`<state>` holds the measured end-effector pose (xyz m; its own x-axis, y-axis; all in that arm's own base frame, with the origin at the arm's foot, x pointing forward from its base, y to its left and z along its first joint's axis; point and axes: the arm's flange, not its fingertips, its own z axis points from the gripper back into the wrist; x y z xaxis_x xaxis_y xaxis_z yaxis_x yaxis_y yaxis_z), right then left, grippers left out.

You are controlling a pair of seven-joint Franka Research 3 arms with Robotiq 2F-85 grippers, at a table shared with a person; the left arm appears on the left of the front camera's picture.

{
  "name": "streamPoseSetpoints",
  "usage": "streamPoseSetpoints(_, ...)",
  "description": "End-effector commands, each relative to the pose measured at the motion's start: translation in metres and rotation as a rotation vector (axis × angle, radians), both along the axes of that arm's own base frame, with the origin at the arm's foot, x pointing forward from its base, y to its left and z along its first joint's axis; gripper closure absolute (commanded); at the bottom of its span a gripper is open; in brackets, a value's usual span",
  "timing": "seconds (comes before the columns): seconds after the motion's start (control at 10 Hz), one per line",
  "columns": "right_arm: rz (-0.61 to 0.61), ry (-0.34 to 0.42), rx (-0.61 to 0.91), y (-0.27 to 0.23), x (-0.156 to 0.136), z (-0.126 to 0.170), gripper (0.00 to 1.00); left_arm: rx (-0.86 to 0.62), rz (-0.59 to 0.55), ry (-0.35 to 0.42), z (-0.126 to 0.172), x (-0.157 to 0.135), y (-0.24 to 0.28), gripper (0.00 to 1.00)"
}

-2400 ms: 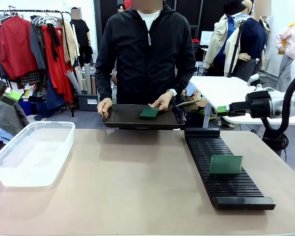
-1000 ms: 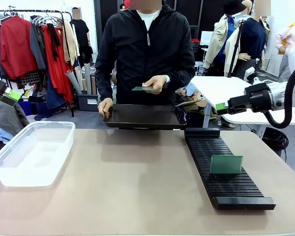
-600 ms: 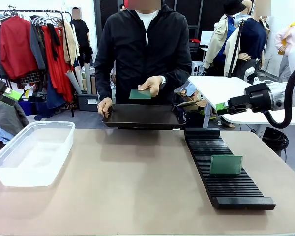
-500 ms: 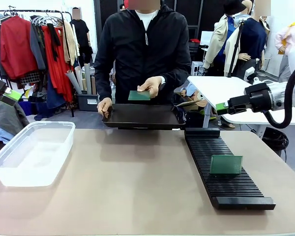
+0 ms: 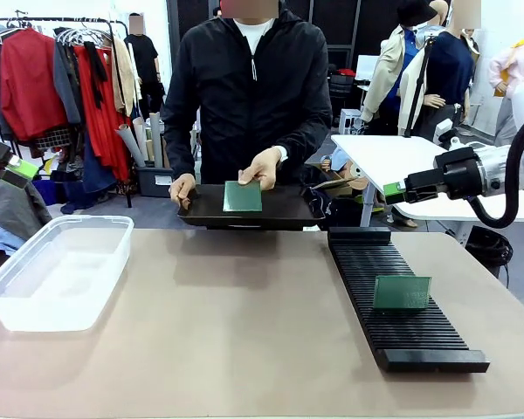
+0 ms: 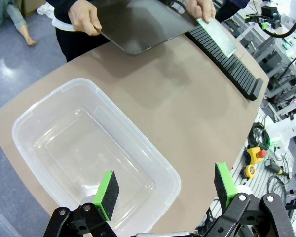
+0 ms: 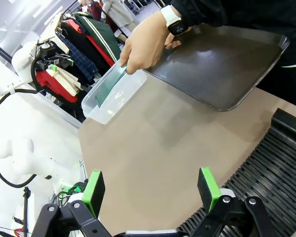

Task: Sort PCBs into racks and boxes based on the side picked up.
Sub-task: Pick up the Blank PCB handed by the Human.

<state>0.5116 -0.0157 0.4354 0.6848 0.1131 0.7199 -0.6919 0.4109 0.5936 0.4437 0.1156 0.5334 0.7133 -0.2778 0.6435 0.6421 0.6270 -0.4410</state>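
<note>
Front view: a person stands at the far side of the worktop (image 5: 244,340). One hand (image 5: 184,187) grips the left rim of a dark tray (image 5: 288,208), which is held level just beyond the worktop's far edge. The hand with the wristwatch (image 5: 262,166) pinches the top edge of a green PCB (image 5: 243,196), which hangs steeply tilted in front of the tray with its broad face turned toward the robot's side. A second PCB (image 5: 402,292) stands upright in the slots of the black rack (image 5: 367,257), toward the rack's near end. The rack lies lengthwise on the right part of the worktop. The clear tub (image 5: 52,316) sits at the left edge, well apart from the rack.

Left wrist view: the left pincer (image 6: 165,190) hangs above the tub (image 6: 153,163), fingers apart and holding nothing. The tray (image 6: 138,24), the held PCB (image 6: 214,32) and the rack (image 6: 232,64) lie beyond.

Right wrist view: the right pincer (image 7: 151,190) is poised above the worktop beside the rack (image 7: 266,163), fingers apart and holding nothing. Ahead, the watch-wearing hand (image 7: 148,47) holds the PCB (image 7: 108,84) edge-on, just off the tray's (image 7: 222,64) corner.
</note>
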Motion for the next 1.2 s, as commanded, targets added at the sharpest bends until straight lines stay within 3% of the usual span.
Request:
streamPoseSetpoints(0.0,-0.004,-0.023,0.007,0.001,0.001,0.000,0.00,-0.009,-0.001,0.001,0.000,-0.002,-0.001,0.00)
streamPoseSetpoints(0.1,-0.004,-0.023,0.007,0.001,0.001,0.000,0.00,0.000,0.000,0.000,0.000,0.000,0.000,0.00)
streamPoseSetpoints(0.3,-0.004,-0.023,0.007,0.001,0.001,0.000,0.00,-0.097,0.023,0.094,-0.011,0.003,-0.009,0.00)
streamPoseSetpoints(0.7,-0.004,-0.023,0.007,0.001,0.001,0.000,0.00,-0.251,0.000,0.199,-0.033,-0.012,-0.030,0.00)
streamPoseSetpoints(1.1,-0.004,-0.023,0.007,0.001,0.001,0.000,0.00,-0.368,0.011,0.223,-0.064,-0.017,-0.061,0.00)
